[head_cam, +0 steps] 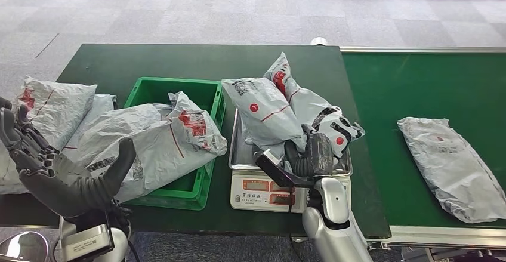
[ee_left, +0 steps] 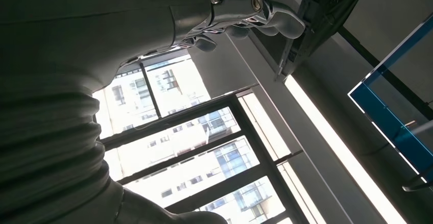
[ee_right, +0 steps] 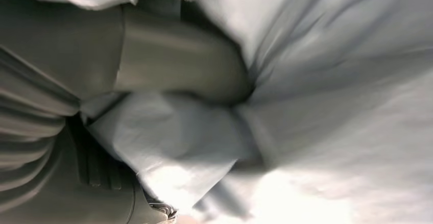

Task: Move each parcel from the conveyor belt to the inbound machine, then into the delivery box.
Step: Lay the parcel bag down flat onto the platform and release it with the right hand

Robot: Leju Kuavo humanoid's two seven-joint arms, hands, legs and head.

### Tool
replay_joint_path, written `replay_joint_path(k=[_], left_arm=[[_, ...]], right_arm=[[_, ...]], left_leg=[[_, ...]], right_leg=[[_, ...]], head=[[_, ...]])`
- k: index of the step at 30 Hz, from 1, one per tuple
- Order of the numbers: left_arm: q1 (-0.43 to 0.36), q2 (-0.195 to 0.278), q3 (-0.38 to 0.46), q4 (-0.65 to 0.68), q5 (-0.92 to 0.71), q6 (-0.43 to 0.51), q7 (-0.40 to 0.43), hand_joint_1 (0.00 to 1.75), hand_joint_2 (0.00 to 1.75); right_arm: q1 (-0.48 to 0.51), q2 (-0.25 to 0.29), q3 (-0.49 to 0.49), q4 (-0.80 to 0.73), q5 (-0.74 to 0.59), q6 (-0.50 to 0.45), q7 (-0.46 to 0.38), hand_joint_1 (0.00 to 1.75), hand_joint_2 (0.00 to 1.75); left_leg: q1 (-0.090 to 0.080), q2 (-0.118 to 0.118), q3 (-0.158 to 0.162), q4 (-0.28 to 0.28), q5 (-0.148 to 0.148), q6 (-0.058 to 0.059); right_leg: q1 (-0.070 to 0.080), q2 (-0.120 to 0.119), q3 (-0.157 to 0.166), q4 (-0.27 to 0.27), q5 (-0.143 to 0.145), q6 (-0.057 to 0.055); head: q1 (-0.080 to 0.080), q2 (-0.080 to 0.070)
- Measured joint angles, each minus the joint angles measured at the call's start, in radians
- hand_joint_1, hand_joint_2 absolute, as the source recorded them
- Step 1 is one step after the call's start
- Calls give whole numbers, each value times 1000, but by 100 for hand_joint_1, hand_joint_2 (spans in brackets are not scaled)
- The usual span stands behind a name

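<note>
Right hand (head_cam: 311, 153) grips crumpled grey plastic parcel (head_cam: 268, 111) on the steel-topped scale (head_cam: 262, 189). Green plastic crate (head_cam: 143, 92) lies to its left. Left hand (head_cam: 56, 169) open, empty, raised.

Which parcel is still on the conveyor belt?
The flat grey parcel lying alone on the green belt at far right. The others sit piled on the scale, in the green box, or on the table at left.

The left robot hand (ee_left: 240, 12), fingers apart and empty, points up at bright windows (ee_left: 189, 147).
</note>
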Motion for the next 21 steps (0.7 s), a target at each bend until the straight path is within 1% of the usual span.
replay_joint_path(k=[4, 7, 11, 16, 18, 21], left_arm=[[-11, 1, -2, 10, 0, 4, 8, 0, 175], [-11, 2, -5, 14, -2, 4, 12, 0, 175], [-12, 3, -6, 18, -3, 5, 13, 0, 175], [-12, 4, -6, 28, -4, 14, 23, 0, 175], [-12, 4, -6, 32, -4, 17, 26, 0, 175], [-12, 4, -6, 35, -7, 17, 30, 0, 175]], right_arm=[[-28, 10, 34, 111, -21, -14, -13, 0, 175], [-43, 15, 50, 158, -30, -19, -14, 0, 175], [-55, 15, 62, 190, -33, -19, -13, 0, 0], [-64, 15, 66, 212, -52, -15, -19, 0, 0], [-65, 15, 66, 216, -75, -25, -44, 0, 0], [-59, 14, 67, 200, -112, -76, -101, 0, 0]], left_leg=[[0, 0, 0, 0, 0, 0], [0, 0, 0, 0, 0, 0], [0, 0, 0, 0, 0, 0], [0, 0, 0, 0, 0, 0], [0, 0, 0, 0, 0, 0], [0, 0, 0, 0, 0, 0]], right_leg=[[0, 0, 0, 0, 0, 0], [0, 0, 0, 0, 0, 0], [0, 0, 0, 0, 0, 0], [0, 0, 0, 0, 0, 0], [0, 0, 0, 0, 0, 0], [0, 0, 0, 0, 0, 0]], head=[[0, 0], [0, 0], [0, 0], [0, 0], [0, 0], [0, 0]])
